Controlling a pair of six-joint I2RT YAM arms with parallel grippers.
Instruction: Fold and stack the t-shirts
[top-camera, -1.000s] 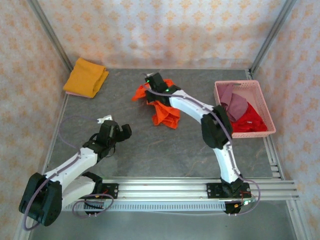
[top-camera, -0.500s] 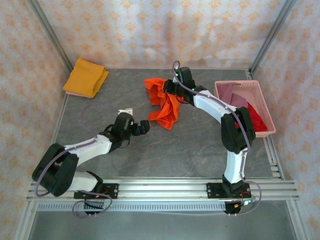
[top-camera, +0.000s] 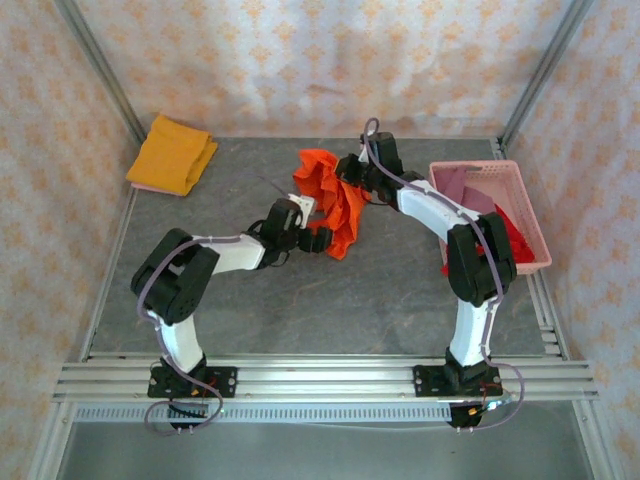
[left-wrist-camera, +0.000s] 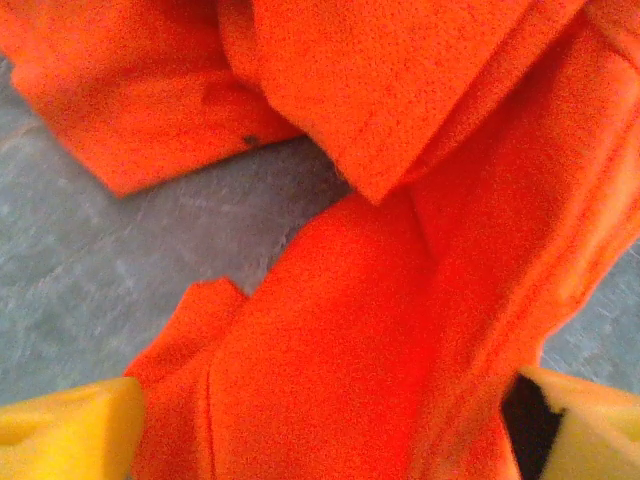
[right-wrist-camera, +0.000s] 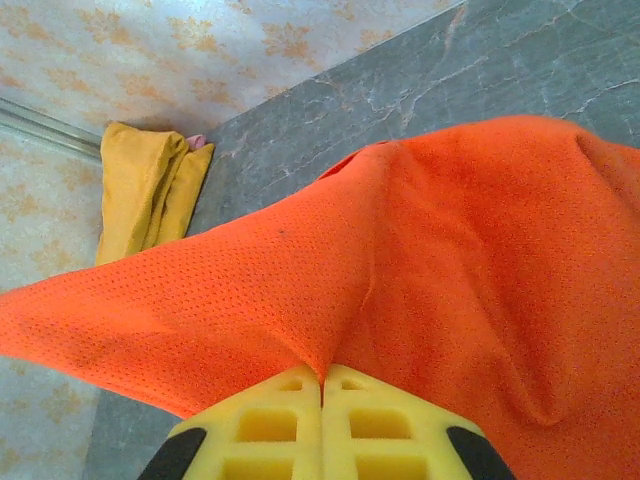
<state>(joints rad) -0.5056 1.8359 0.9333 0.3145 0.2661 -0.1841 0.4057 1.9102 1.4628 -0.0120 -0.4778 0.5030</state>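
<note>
**Orange t-shirt pinched by the right gripper, with the left gripper spread at its lower end**

In the overhead view the orange t-shirt (top-camera: 322, 182) is seen bunched over the rear middle of the grey table (top-camera: 330, 310), between the two arms. The right gripper (right-wrist-camera: 322, 388) is shown closed on it. In the right wrist view its two yellow pads (right-wrist-camera: 270, 425) are pressed together, with a fold of the orange mesh cloth pinched at their tips. The rest of the shirt is draped away from them to both sides.

The left gripper (left-wrist-camera: 330, 428) is placed at the lower end of the same shirt, nearer the arm bases. In the left wrist view its yellow fingertips (left-wrist-camera: 70, 435) are held wide apart at the bottom corners, and orange cloth is seen lying between them. Whether the cloth is pressed by either fingertip cannot be told. Grey table surface is visible behind the folds.

The mustard t-shirt (top-camera: 172, 153) is laid folded in the far left corner of the table, well apart from both grippers, with a pale pink edge showing beneath it. The pink basket (top-camera: 485, 165) is set along the right edge of the table. A mauve t-shirt (top-camera: 460, 185) and a red t-shirt (top-camera: 516, 237) are lying inside it, partly hidden by the right arm.
</note>
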